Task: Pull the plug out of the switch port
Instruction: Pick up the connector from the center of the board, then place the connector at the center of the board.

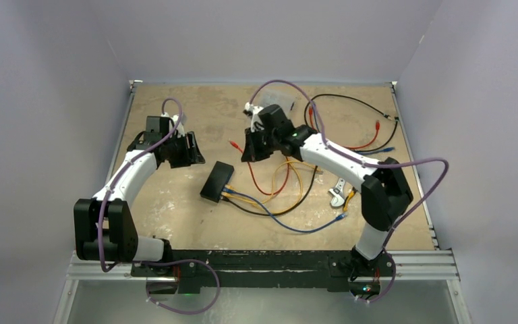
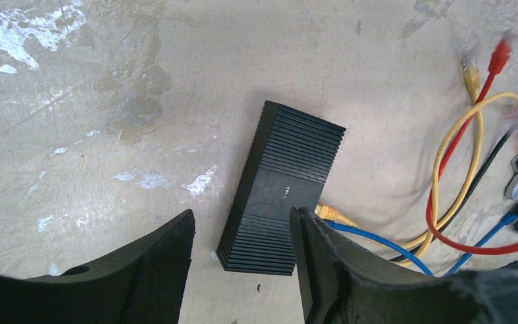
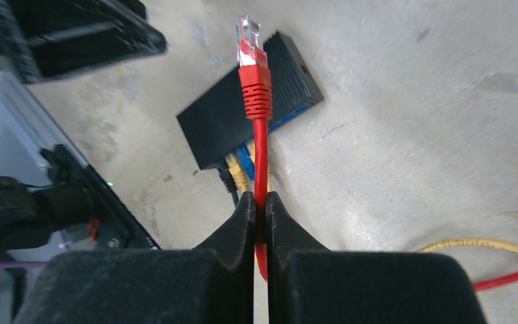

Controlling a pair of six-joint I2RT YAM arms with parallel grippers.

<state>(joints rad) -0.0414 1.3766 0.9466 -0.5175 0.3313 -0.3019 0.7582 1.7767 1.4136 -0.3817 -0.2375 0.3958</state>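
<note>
Already the red plug (image 3: 251, 50) is hanging in the air above the table (image 1: 175, 209), clear of the switch (image 3: 243, 115), so the pull itself is looking done and the step in hand is, I judge, carrying the freed end away. The right gripper (image 3: 261, 199) is pinching the red cable (image 3: 262, 155) a little below the plug's boot, its two pads pressed together on the cord. To do this well, the grip should be held firm and the plug drawn up and off to the side, away from the row of sockets, so the slack red loop is not dragging across the other leads or tugging the box along. The left gripper (image 2: 243, 216) is hovering off to the left of the far end of the switch with its fingers (image 2: 168, 263) spread wide and holding nothing; lowering it to pin the box would be steadying things if any lead snags.

The switch is lying flat near the middle of the table, between the two grippers, its socket side facing the tangle of cables.

Counting: one switch; one red plug in the grip; at least three leads are plugged in: a yellow one (image 2: 330, 214), a blue one (image 2: 371, 236) and a black one (image 1: 270, 213), though the sockets are too crowded to be sure of more. One wrench (image 1: 337, 192) and one clear case (image 1: 273, 102) are lying well apart from the switch
</note>
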